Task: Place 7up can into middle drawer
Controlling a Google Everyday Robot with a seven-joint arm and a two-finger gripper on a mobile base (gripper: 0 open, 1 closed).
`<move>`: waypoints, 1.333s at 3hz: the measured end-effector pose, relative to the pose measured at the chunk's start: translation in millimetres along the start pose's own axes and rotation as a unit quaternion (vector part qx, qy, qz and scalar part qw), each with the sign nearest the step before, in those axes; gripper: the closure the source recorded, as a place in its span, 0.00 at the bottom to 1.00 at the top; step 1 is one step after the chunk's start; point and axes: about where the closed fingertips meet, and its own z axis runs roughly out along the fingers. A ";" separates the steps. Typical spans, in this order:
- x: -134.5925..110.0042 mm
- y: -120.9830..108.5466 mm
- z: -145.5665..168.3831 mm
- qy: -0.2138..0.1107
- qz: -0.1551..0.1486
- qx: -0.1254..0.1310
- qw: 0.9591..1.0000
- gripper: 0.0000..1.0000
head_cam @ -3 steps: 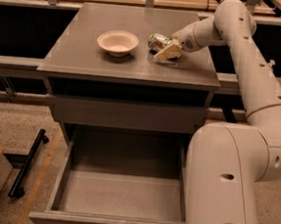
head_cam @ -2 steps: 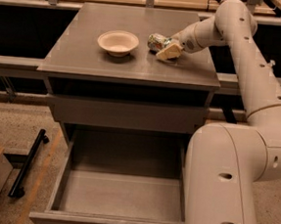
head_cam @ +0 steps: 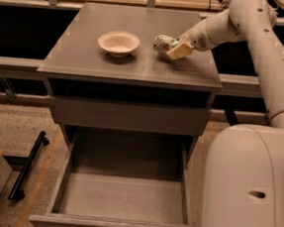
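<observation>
Something changes for you across this last second: the gripper (head_cam: 173,47) closes and rises a little, to the right of the bowl (head_cam: 131,36) as you look at it, low over the cabinet top (head_cam: 87,56) and right against the 7up can (head_cam: 162,41). The can lies between the bowl and the gripper, near the bowl but apart from it, and it sits a little higher but no closer to the bowl than a moment ago. Its green and silvery side faces the bowl while the gripper's tan tip shows on the side away from it. The gripper is closed around the can, and the two overlap. The slight rise most likely means a carry is beginning, but treat the pick as unconfirmed. The arm (head_cam: 257,41) reaches in from beyond the can, on the side away from the bowl. The middle drawer (head_cam: 123,197) is pulled out well below and in front of the bowl, its floor bare, with the shut upper drawer front (head_cam: 132,115) between it and the bowl. So the target is ready, and the whole transfer is left: lift the can clear of the top without nudging the bowl, bring it forward past the edge, then lower it between the tall walls.
</observation>
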 end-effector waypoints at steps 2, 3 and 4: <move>-7.9 55.8 -84.7 0.034 -0.037 0.000 0.999 1.00; -9.5 101.5 -123.5 0.041 -0.024 0.000 0.999 1.00; 10.2 126.3 -108.2 0.061 -0.019 -0.027 0.998 1.00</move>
